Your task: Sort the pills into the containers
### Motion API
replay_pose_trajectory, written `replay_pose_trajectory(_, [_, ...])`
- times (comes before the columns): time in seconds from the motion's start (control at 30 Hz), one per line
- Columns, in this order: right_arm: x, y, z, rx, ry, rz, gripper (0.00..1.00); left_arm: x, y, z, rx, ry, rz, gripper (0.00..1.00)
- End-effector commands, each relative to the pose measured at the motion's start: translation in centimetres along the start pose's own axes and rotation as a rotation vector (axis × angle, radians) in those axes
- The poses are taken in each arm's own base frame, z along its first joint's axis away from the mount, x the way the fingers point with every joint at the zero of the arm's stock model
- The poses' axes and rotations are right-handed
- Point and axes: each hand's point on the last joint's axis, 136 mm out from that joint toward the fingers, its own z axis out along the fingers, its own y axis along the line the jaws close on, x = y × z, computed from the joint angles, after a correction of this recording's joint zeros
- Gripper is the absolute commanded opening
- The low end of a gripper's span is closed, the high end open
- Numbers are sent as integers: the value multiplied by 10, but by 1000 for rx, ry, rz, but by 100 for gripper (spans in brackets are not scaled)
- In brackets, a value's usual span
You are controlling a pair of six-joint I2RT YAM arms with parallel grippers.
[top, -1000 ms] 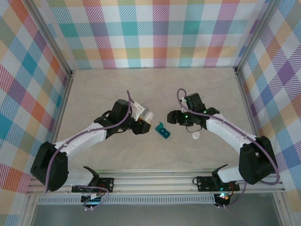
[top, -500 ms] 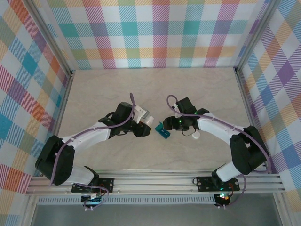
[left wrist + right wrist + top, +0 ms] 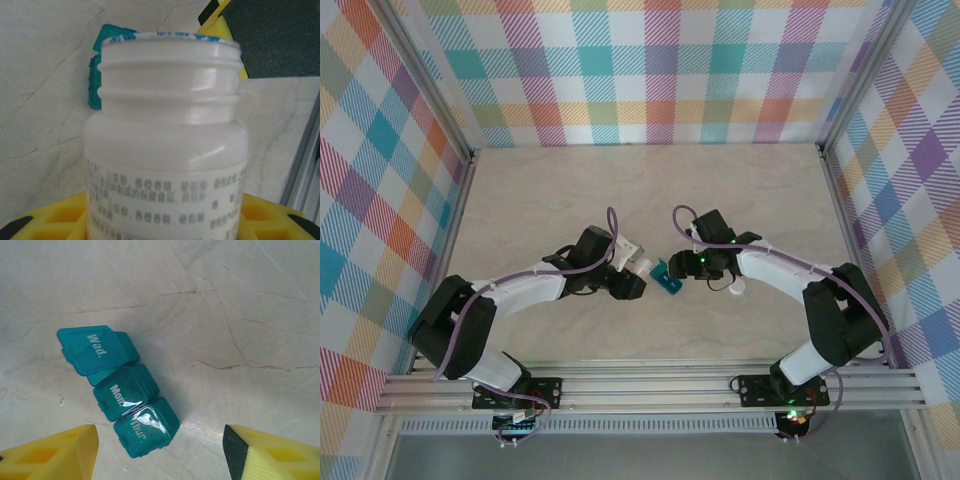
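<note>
Top view: the small teal plastic pill box (image 3: 667, 274) lies at frame centre on the pale marbled counter (image 3: 570, 190), between the two arms; the left arm (image 3: 530, 290) holds a white plastic bottle (image 3: 639, 262) just beside the box's left end; the right arm (image 3: 775, 268) reaches in from the right; a small white round cap (image 3: 735, 288) lies near, lower right of the box.

Left wrist view: the yellow left fingers (image 3: 45, 222) at the bottom edge clamp the bottle's labelled body; its threaded mouth is uncapped; the teal box shows behind it, upper left; whether pills are inside cannot be told.

Right wrist view: the right fingers (image 3: 55, 452) stand wide in the lower corners, nothing between them; the box sits left of centre, three compartments in a row; the "Wed." lid at upper left seems raised, the other two shut.

The box is probably light, stiff and slick, likely to skid if nudged; best pinched across its long sides, clear of the raised lid.
</note>
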Motion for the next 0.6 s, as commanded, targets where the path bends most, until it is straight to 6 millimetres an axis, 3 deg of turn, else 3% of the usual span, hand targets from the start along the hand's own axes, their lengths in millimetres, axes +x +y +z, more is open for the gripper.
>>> replay_pose_trajectory(0.0, [7, -7, 6, 49, 30, -41, 67, 5, 2, 7, -5, 17, -7, 0])
replay_pose_trajectory(0.57, [12, -12, 18, 100, 60, -80, 67, 17, 5, 20, -35, 150, -20, 0])
